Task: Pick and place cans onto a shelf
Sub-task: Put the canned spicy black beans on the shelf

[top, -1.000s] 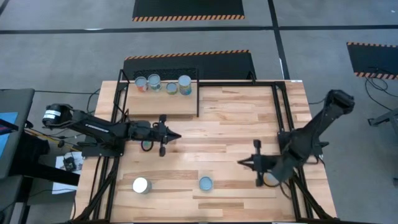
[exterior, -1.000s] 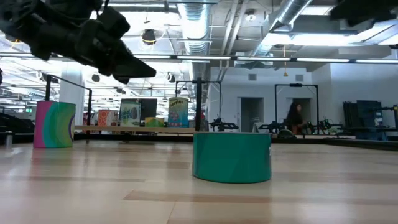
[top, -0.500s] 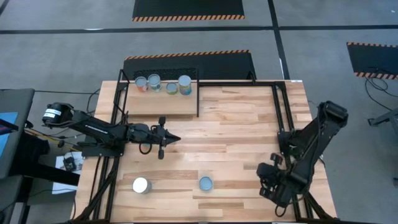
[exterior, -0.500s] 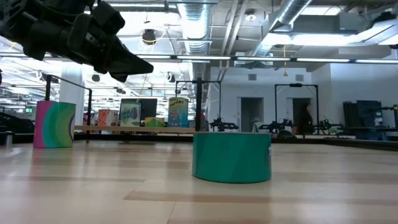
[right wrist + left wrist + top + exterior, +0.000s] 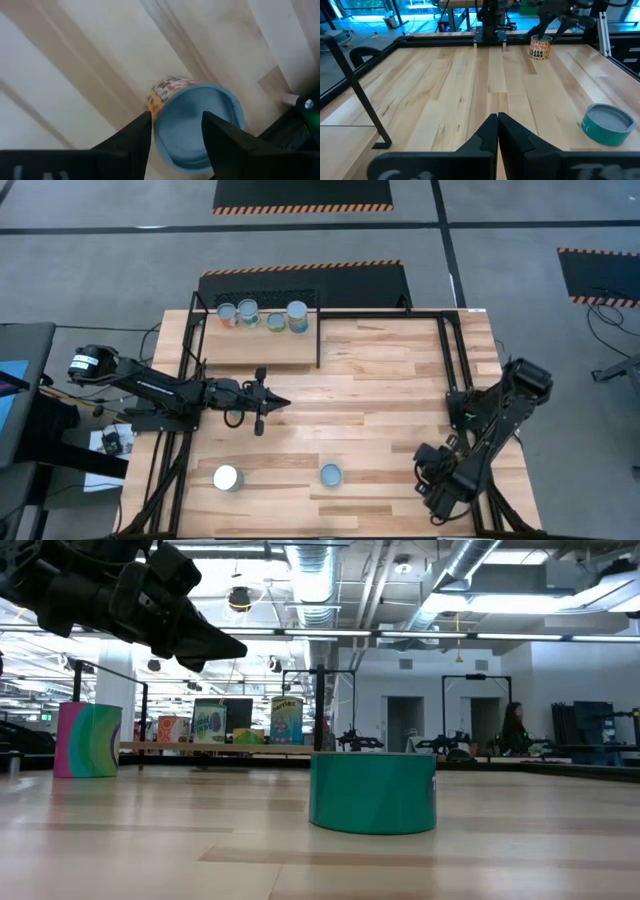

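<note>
Four cans (image 5: 259,315) stand in a row on the light-wood shelf (image 5: 255,348) with its thin black frame, at the far left of your plank desk (image 5: 380,380). Near you sit a white-topped can (image 5: 227,477) and a squat teal can (image 5: 330,474). Your left pincer (image 5: 272,400) hangs shut above the desk. Your right pincer (image 5: 172,132) stands open, its dark fingers (image 5: 132,137) above a pale-blue-topped can (image 5: 197,125) with an orange label at the near right; its print is unreadable.
</note>
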